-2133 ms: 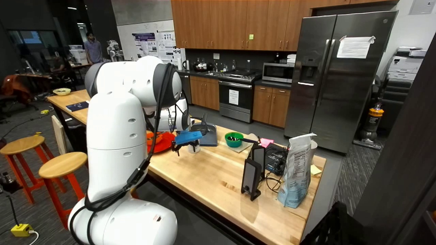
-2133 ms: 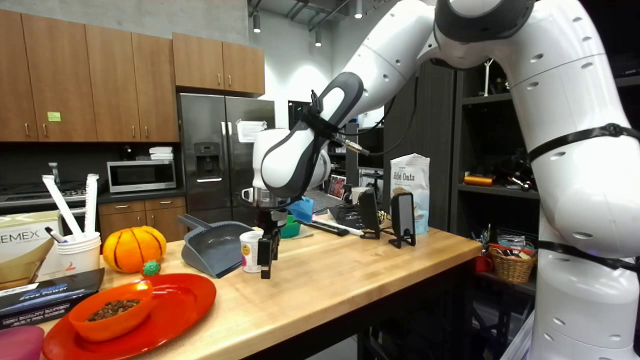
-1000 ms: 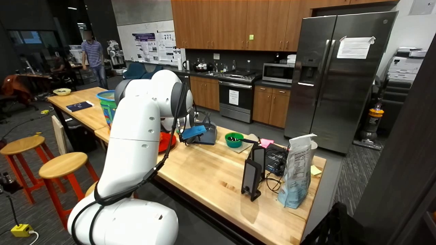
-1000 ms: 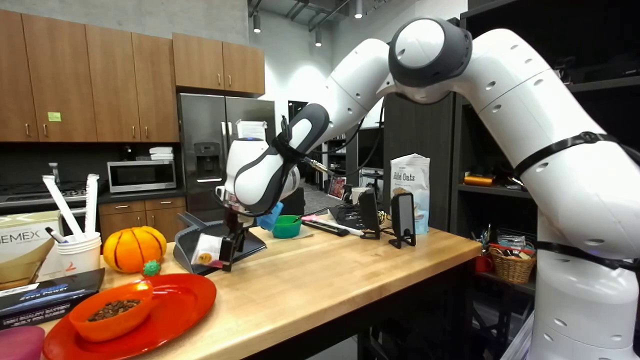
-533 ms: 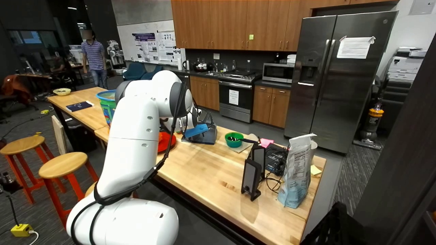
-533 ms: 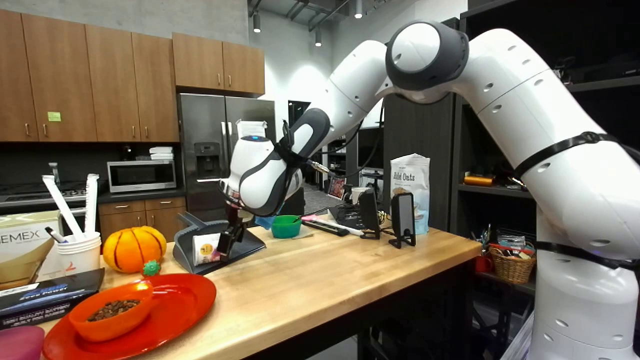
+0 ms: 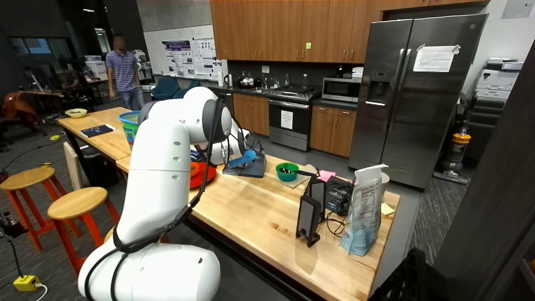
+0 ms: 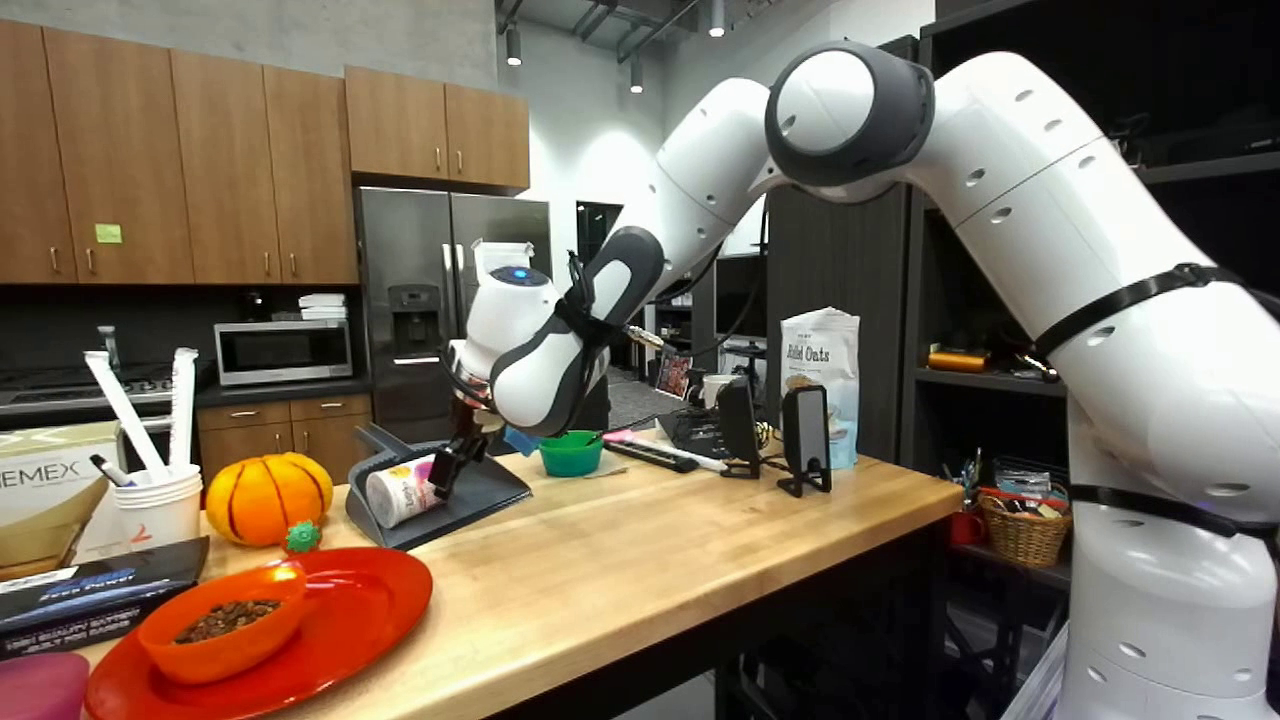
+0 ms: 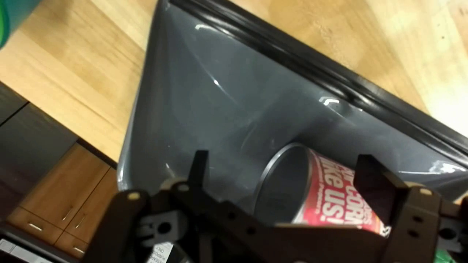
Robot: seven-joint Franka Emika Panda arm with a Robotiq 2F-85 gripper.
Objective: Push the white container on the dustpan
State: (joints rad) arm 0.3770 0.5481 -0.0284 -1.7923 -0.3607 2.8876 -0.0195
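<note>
Beneath the gripper [image 9: 284, 160], in the wrist view, the white container [image 9: 318, 193] is lying on its side in the dustpan [image 9: 212, 109], its open mouth facing one finger while the other finger is covering part of its red label; the gripper's body is cutting off the rest, and the dustpan is running out of frame past the fingers. Those fingers are standing wide apart with nothing pinched between them, though whether the nearer one is touching the container I cannot tell. Beyond the dustpan, a green bowl [image 9: 18, 16] is showing only as a blurred edge. In an exterior view, the dark fingers are merging into one shape just beside the container, leaving the gap hard to read; the container's rounded pale end is showing on the side away from them, and the dustpan's handle is sticking up near the gripper, both out of sight in the wrist view. The arm [image 8: 700, 180] is arching high over the table [image 8: 650, 550] and bending down to the tilted gripper. In an exterior view, the gripper's blue piece [image 7: 243, 159] is screening the fingers and leaving the container hard to make out.
</note>
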